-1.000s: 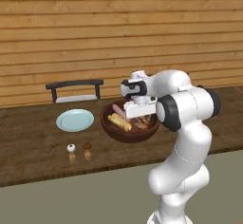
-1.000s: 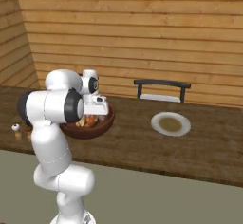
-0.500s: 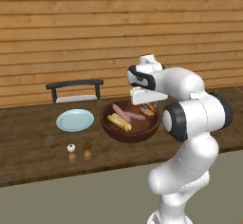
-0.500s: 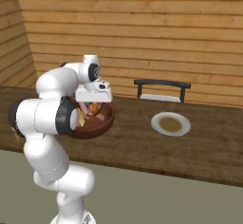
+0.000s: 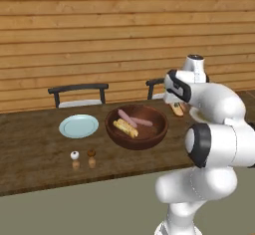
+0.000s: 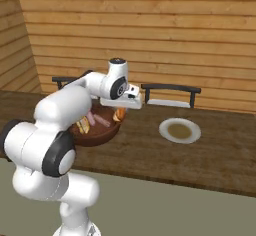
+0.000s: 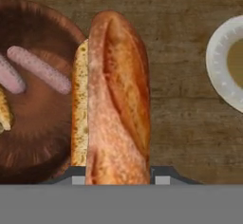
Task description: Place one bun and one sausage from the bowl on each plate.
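Observation:
My gripper (image 7: 118, 173) is shut on a yellow-tan bun (image 7: 118, 99), which hangs above the table just past the right rim of the dark wooden bowl (image 7: 28, 142). From the base views the held bun (image 5: 177, 109) (image 6: 119, 114) sits under the gripper (image 5: 176, 105) (image 6: 120, 111) beside the bowl (image 5: 149, 138) (image 6: 97, 139). Inside the bowl lie two pinkish sausages (image 5: 127, 118) (image 5: 142, 122) (image 7: 38, 69) and another bun (image 5: 125, 128). One pale plate (image 5: 78, 126) rests left of the bowl. A second plate (image 6: 180, 130) (image 7: 219, 71) lies to the right.
Two small shakers (image 5: 74, 159) (image 5: 91, 158) stand near the table's front edge, left of the bowl. Dark chairs (image 5: 78, 93) (image 6: 170, 94) stand behind the table against the wooden wall. Bare table lies between the bowl and the right plate.
The gripper has risen out of the bowl with the bun and swung right, from above the bowl's middle to just past its right rim.

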Tool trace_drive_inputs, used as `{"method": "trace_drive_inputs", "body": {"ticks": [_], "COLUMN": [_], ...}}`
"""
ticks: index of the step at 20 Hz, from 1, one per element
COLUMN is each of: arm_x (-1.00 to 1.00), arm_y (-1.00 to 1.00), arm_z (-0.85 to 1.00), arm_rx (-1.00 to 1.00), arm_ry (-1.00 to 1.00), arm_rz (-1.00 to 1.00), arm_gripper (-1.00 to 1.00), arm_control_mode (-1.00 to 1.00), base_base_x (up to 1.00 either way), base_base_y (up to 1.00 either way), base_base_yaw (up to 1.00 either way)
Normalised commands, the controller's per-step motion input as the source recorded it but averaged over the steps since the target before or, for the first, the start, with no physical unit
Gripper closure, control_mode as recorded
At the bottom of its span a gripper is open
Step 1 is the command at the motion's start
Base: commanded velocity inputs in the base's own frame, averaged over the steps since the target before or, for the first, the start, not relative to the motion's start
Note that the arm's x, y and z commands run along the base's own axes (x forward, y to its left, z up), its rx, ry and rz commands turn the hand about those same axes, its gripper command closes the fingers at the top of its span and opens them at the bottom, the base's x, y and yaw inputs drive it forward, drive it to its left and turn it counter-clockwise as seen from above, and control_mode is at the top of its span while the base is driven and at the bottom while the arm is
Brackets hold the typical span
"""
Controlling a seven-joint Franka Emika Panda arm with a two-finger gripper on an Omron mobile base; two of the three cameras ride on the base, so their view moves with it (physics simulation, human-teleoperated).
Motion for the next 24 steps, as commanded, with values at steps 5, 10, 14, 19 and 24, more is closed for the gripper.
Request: {"method": "trace_drive_inputs", "body": {"ticks": [5, 10, 14, 19, 24], "arm_x": [0.45, 0.63, 0.67, 0.77, 0.32], "arm_y": [-1.0, -1.0, -1.0, -1.0, -0.96], "arm_z": [0.08, 0.0, -0.25, -0.3, -0.35], "arm_rx": [0.07, 0.07, 0.07, 0.0, 0.02], "arm_ry": [-0.01, 0.05, 0.19, 0.2, 0.04], "arm_rz": [0.01, 0.01, 0.0, 0.0, 0.0], "arm_gripper": [1.0, 1.0, 1.0, 1.0, 1.0], "arm_control_mode": [-1.0, -1.0, -1.0, -1.0, -1.0], "base_base_x": [0.0, 0.0, 0.0, 0.0, 0.0], "base_base_y": [0.0, 0.0, 0.0, 0.0, 0.0], "base_base_yaw": [0.0, 0.0, 0.0, 0.0, 0.0]}}
